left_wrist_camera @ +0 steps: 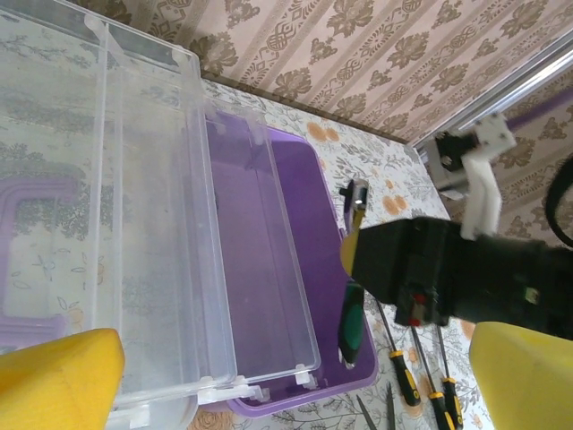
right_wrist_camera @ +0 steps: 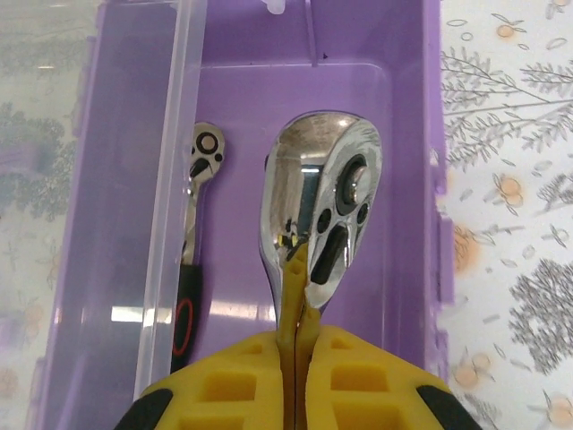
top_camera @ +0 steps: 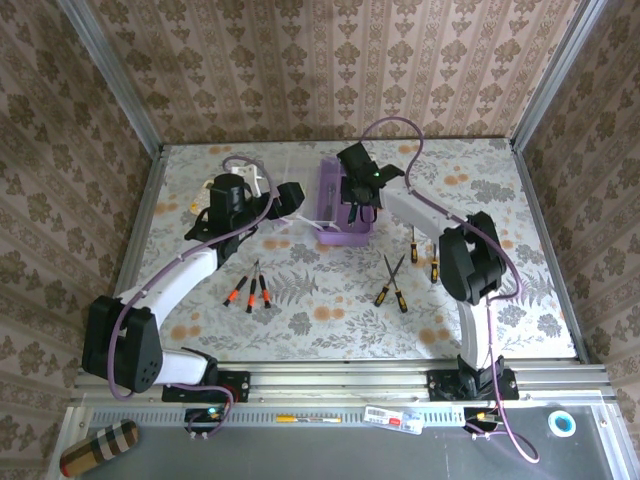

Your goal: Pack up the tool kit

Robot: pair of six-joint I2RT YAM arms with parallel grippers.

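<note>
Purple plastic forms the one case [top_camera: 345,238], which sits at the far middle of the surface [top_camera: 500,300] with its clear lid [left_wrist_camera: 134,224] lying open to the left. We count two wrenches and eight screwdrivers. Three screwdrivers [top_camera: 251,290] with orange handles lie side by side near the left arm. The other five have yellow and black handles and lie to the right of the case, two of them crossed.

We see the case's long axis running away from the arm bases, from near end to far end. Both wrenches lie along that axis, heads toward the same end wall. The big wrench [right_wrist_camera: 318,206] has a broad chrome ratchet head, mirror bright, and the right fingers [right_wrist_camera: 358,376] are closed on its neck over the inside of the case. We cannot tell whether it touches the case floor. The small wrench [right_wrist_camera: 192,251] lies flat on that floor beside it. It has a slim chrome head, a black handle and a red ring, and a clear plastic edge lies partly over it. The left fingers [left_wrist_camera: 58,381] stand wide apart, gripping nothing, just beside the lid.
</note>
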